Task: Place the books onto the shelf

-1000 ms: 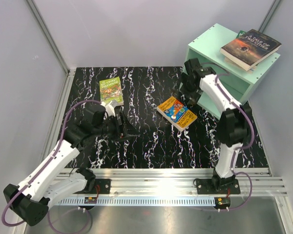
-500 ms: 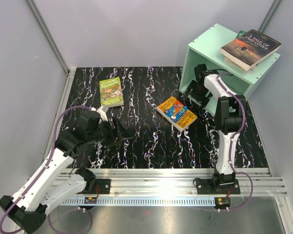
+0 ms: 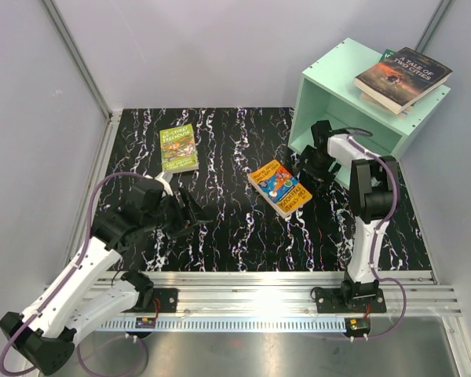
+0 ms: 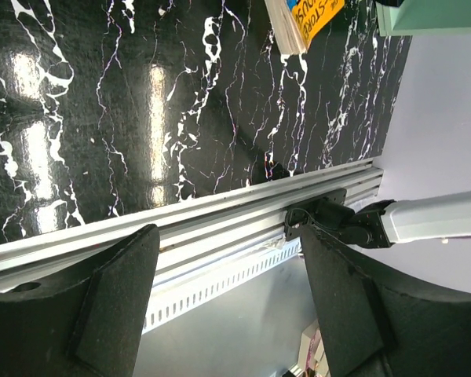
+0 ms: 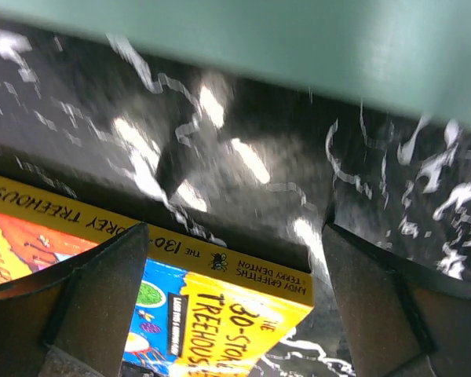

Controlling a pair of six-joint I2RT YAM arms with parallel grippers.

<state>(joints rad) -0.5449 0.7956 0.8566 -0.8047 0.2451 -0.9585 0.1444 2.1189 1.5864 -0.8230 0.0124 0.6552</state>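
The mint-green shelf stands at the back right, and its bottom edge fills the top of the right wrist view. On its top lies the dark "A Tale of Two Cities" book with another book under it. An orange-blue Treehouse book lies flat on the mat. My right gripper is open, low at that book's shelf-side edge, with one corner of the book between its fingers. A lime-green book lies at the back left. My left gripper hangs open and empty above the mat.
The black marbled mat covers the table. An aluminium rail runs along the near edge, with both arm bases on it. Grey walls close off the left, back and right sides. A corner of the orange book shows in the left wrist view.
My right gripper has come down from the shelf's opening to the orange-blue book, which has shifted slightly left and nearer. My left arm has drawn back from the lime-green book toward the near left.
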